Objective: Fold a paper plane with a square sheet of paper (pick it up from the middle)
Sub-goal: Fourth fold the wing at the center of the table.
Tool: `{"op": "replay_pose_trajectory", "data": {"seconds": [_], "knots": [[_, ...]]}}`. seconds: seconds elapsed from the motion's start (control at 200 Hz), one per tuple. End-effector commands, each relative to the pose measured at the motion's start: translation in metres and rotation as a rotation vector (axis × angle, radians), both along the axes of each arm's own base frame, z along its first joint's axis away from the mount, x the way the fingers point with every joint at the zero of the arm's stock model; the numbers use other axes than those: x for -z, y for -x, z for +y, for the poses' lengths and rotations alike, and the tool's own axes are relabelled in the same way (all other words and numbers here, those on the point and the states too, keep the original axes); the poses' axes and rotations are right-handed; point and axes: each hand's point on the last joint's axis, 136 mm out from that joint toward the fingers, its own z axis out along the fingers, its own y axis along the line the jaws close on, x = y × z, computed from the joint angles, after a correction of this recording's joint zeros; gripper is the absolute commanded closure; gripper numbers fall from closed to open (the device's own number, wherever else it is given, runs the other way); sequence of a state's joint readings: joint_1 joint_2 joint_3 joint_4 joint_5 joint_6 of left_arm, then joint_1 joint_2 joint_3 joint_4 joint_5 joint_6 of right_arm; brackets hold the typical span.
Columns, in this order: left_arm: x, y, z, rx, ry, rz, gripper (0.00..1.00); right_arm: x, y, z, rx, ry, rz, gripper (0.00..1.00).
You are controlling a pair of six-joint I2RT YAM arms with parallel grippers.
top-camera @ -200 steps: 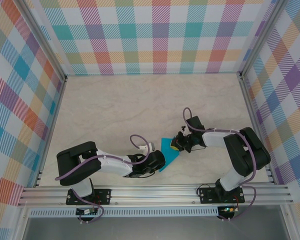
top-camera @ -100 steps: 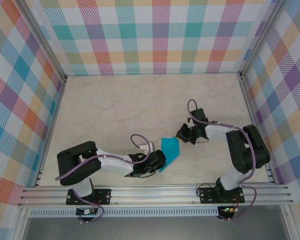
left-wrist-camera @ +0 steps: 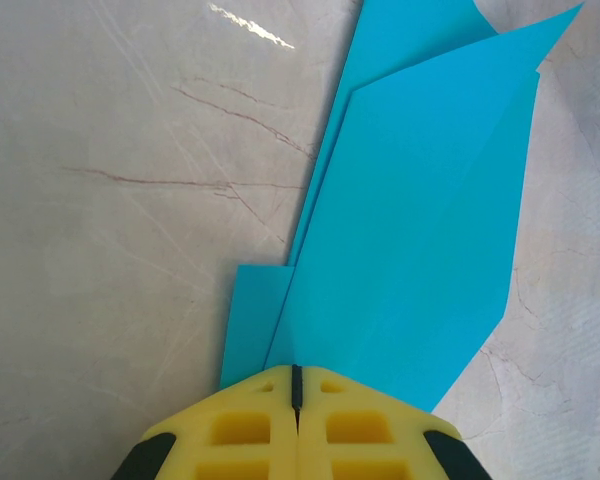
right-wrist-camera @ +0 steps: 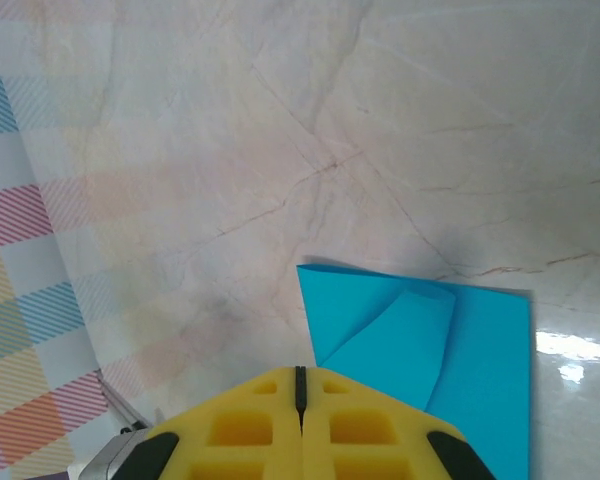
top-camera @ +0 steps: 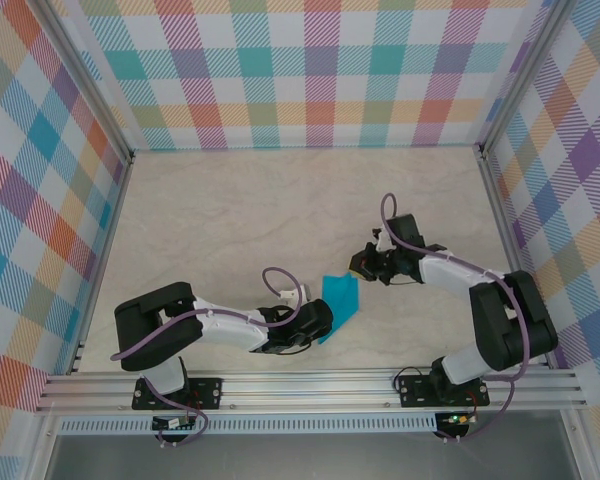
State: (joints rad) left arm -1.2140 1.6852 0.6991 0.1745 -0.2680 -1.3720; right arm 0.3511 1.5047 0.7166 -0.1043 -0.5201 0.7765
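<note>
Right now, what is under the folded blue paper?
The folded paper lies on the marble tabletop; anything beneath is covered. Shut jaws of the left gripper hide its near end.

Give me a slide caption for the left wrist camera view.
The left gripper, shut, at the near end of the partly folded teal-blue paper on the marbled table.

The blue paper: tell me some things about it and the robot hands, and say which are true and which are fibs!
1. The blue paper lies on the table. True.
2. It is a flat square with no folds. False: flaps are folded over it.
3. The right gripper is wide open. False: its jaws are shut.
4. The paper lies between the left gripper and the right one. True.
</note>
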Motion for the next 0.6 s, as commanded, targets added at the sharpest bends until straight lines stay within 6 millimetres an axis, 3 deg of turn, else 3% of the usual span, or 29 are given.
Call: {"op": "replay_pose_trajectory", "data": {"seconds": [0.0,0.26,0.355,0.595], "knots": [[0.05,0.031,0.043,0.054,-0.24,0.117,1.0,0.011,0.014,0.015,-0.074,-0.066,0.049,0.97],[0.051,0.032,0.043,0.054,-0.238,0.122,1.0,0.047,0.006,0.012,-0.056,0.007,0.113,1.0],[0.053,0.033,0.048,0.047,-0.254,0.125,1.0,0.06,0.0,0.001,-0.02,0.084,0.112,1.0],[0.06,0.037,0.056,0.029,-0.274,0.138,1.0,0.063,-0.016,-0.016,0.006,0.15,0.08,1.0]]}}
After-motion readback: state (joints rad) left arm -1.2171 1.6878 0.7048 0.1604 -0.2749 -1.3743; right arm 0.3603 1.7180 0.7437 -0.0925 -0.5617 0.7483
